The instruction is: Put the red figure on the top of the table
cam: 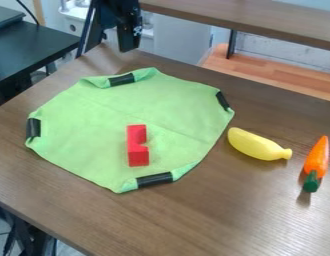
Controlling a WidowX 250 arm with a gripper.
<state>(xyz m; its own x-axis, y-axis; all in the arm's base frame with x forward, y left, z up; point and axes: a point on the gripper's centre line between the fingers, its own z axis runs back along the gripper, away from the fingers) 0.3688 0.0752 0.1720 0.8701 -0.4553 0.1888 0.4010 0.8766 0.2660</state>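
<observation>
At the top edge of the camera view, left of centre, the black gripper (129, 37) hangs above the table's back corner, well away from the red figure. The red figure (137, 152), a block with a notch in its right side, lies on the green cloth (94, 125), in the cloth's front half. Brown wooden table (214, 215) surrounds the cloth, which is held down by black tape pieces.
A yellow banana (256, 145) lies on the table right of the cloth. Farther right is an orange carrot (317, 157) with a green top. A wooden shelf (261, 22) runs behind the table, and a black desk (34, 47) stands at the upper left.
</observation>
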